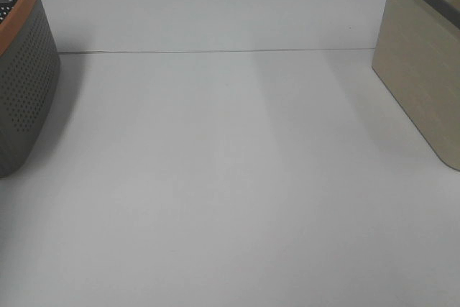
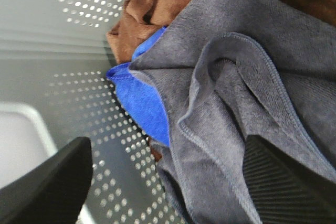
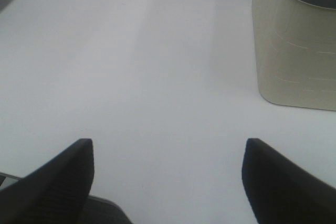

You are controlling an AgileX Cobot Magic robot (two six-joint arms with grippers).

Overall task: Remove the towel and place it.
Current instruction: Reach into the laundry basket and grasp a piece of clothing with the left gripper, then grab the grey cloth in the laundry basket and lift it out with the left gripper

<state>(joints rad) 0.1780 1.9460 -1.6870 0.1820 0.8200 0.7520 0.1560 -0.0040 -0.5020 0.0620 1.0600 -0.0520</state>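
Towel (image 2: 247,77) hasn't left the perforated basket (image 2: 105,93) yet; it's bunched up with a blue cloth (image 2: 144,103) and a brown cloth (image 2: 157,3). Left tool (image 2: 168,145) is spread wide right over it, gripping nothing. Right tool (image 3: 169,142) is spread too, over bare desk (image 3: 157,66). Grabbing and placing are both still to do.

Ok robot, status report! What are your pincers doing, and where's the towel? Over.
Left pincer open, hovering by grey towel inside perforated basket. Right pincer open, empty, above table. Blue cloth and brown cloth bunched against the towel.
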